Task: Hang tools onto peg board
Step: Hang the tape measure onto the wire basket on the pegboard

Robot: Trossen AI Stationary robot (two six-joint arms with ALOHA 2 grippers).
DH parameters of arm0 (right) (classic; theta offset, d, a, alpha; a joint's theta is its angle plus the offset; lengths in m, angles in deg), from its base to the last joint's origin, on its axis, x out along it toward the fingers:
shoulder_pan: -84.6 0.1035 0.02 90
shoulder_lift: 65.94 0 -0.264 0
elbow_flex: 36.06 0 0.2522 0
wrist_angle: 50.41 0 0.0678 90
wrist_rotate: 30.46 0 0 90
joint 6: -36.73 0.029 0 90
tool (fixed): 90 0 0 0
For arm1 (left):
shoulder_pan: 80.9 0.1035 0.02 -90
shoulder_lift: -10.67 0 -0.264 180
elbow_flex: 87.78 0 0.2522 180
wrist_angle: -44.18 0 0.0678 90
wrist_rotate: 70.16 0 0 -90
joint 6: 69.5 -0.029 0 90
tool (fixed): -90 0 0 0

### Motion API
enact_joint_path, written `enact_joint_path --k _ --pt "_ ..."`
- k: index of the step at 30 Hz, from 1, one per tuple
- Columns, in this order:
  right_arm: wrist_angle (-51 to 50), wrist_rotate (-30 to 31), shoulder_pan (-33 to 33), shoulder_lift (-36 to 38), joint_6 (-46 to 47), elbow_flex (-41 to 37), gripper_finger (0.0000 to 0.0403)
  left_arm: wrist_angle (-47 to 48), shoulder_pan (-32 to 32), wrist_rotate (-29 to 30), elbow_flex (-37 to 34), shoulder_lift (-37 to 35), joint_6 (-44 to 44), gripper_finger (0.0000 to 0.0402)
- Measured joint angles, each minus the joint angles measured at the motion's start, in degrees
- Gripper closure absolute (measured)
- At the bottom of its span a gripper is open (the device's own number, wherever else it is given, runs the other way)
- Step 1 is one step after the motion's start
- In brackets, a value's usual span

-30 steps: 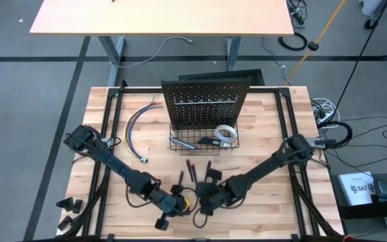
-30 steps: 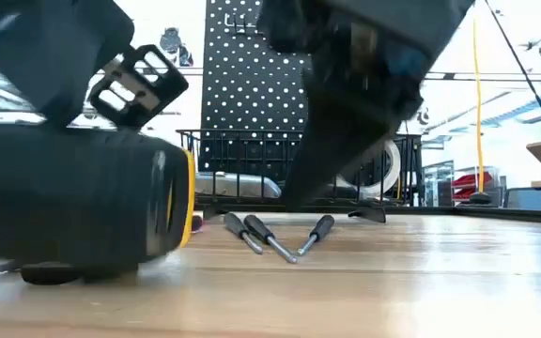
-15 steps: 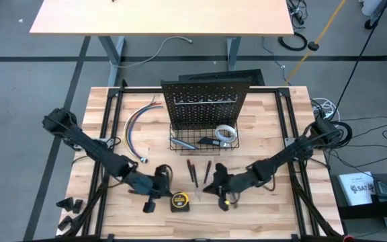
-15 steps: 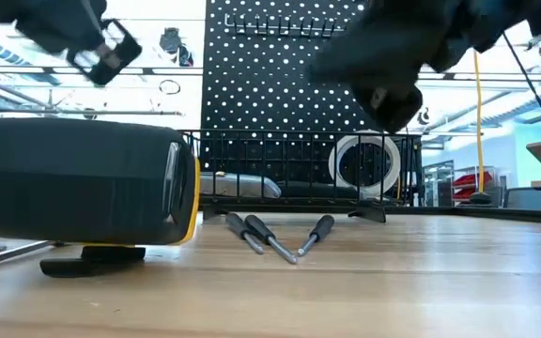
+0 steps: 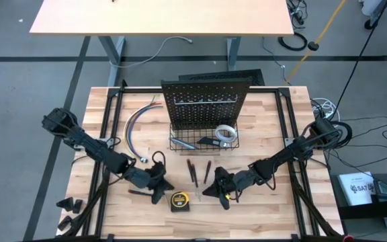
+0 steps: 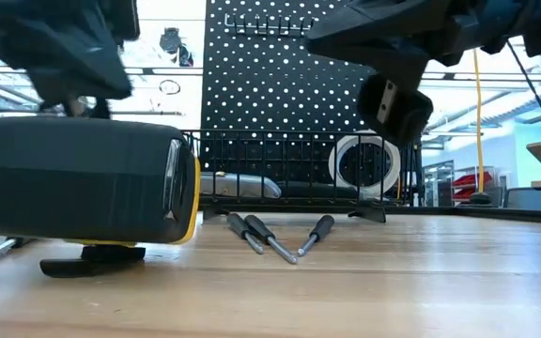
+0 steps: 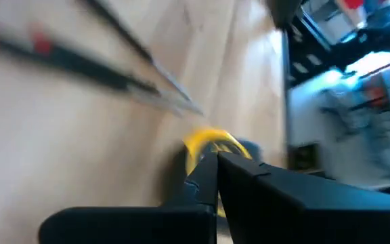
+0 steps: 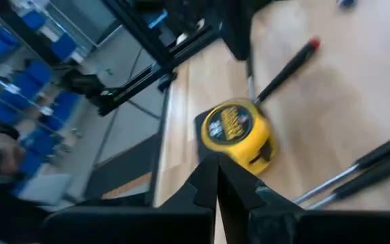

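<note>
The yellow-black tape measure (image 5: 179,201) lies on the table near its front edge, between my two grippers. My left gripper (image 5: 161,187) hovers almost shut just to its left, and my right gripper (image 5: 211,189) hovers shut just to its right; neither touches it. In the wrist views it shows beyond each set of fingers, tape measure (image 7: 212,144) and tape measure (image 8: 239,132). Three screwdrivers (image 6: 270,235) lie flat on the table in front of the peg board (image 5: 207,99). In its wire basket (image 5: 180,148) rest the white tape roll (image 5: 226,133) and the utility knife (image 5: 187,143).
A bundle of coloured cables (image 5: 134,128) lies at the far left of the table. Another screwdriver (image 5: 134,192) lies left of my left gripper. A black frame rail (image 5: 106,134) runs along each table side. Bare wood shows at the near right.
Both grippers were close together at the tape measure and have risen, the left just starting to open and the right staying shut. Both wrists have turned. The tape measure has stayed where it was on the table.
</note>
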Motion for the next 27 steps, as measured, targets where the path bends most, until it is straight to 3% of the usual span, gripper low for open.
enact_joint_path --k 3,9,19,27 --pt "0.04 -0.01 -0.02 0.0 0.46 0.01 0.0403 -1.95 0.48 -6.02 0.02 0.01 7.12 0.0392" --pt "0.78 -0.12 -0.74 -0.02 9.32 0.03 0.0395 -1.6 0.48 -6.97 0.04 0.0 10.07 0.0383" --pt "4.43 -0.08 2.62 -5.56 21.47 1.14 0.03 -1.3 -3.8 -8.22 0.04 0.02 -3.72 0.0317" --pt "4.5 -1.44 3.61 -13.52 25.33 10.92 0.0224 -1.58 -6.07 -4.83 0.04 0.02 -8.99 0.0277"
